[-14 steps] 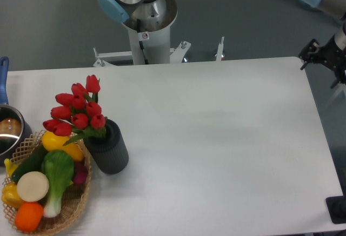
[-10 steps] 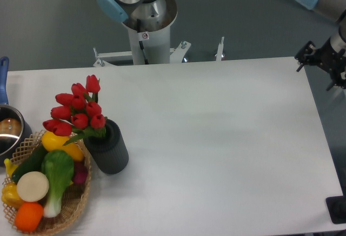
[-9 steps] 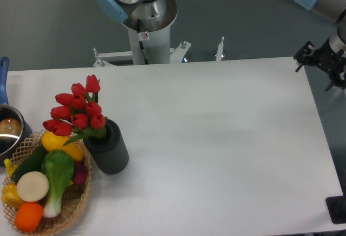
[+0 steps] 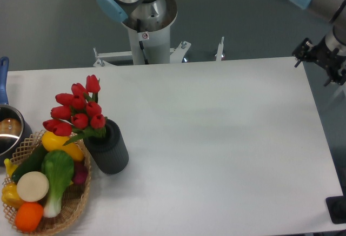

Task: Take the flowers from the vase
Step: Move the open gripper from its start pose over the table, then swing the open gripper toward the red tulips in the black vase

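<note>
Tool (image 4: 324,58) half cut off at frame edge, jaw state unclear.

Desk (image 4: 216,139) bare from centre to right edge and along near edge: open passage. Clutter only at left edge. Vase (image 4: 108,148) holds flowers (image 4: 78,109), heads leaning left. Wicker basket (image 4: 73,206) touches vase on left, blocks that side. Metal pot (image 4: 10,133) at far left edge. Vase's right, far sides unobstructed. Gripper (image 4: 320,60) past far-right corner.
</note>
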